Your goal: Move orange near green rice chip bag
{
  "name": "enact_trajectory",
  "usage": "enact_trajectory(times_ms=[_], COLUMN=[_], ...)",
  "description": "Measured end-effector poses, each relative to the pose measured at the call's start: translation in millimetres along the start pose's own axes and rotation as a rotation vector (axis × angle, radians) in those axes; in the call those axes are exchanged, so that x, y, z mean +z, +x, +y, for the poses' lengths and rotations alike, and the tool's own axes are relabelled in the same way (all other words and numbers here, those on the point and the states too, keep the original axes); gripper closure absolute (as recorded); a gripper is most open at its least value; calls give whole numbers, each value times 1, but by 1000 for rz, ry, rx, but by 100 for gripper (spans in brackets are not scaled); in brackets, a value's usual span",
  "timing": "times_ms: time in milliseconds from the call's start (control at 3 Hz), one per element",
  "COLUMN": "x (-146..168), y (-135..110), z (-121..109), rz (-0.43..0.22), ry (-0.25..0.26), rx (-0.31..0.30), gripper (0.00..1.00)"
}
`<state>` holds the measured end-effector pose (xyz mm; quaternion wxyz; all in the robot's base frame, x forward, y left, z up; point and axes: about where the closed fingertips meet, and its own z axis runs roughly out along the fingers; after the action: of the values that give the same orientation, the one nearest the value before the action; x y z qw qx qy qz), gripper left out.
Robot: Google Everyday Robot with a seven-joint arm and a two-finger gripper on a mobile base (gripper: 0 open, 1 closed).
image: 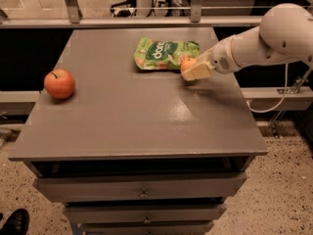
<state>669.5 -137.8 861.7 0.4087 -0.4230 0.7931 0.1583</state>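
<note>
The small orange point(187, 63) is between the cream fingers of my gripper point(191, 68), on the grey table point(127, 116) at its back right. The gripper is opening around the orange. The green rice chip bag point(165, 54) lies flat on the table just left of and behind the orange, its right edge almost touching it. My white arm point(266, 38) reaches in from the right.
A larger red-orange apple point(59, 83) sits near the table's left edge. Drawers point(142, 190) run below the table front. A rail and window frames stand behind the table. A dark shoe point(14, 222) shows at the bottom left on the floor.
</note>
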Motion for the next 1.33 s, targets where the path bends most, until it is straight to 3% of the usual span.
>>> enact_trajectory(times_ms=[667,1000,1333], x=[3,4,0], y=[9,14,15], z=[-5,-4,-2], rz=[3,0,-8], ry=[11,14,17], rx=[28,41,44], gripper=[15,0,0])
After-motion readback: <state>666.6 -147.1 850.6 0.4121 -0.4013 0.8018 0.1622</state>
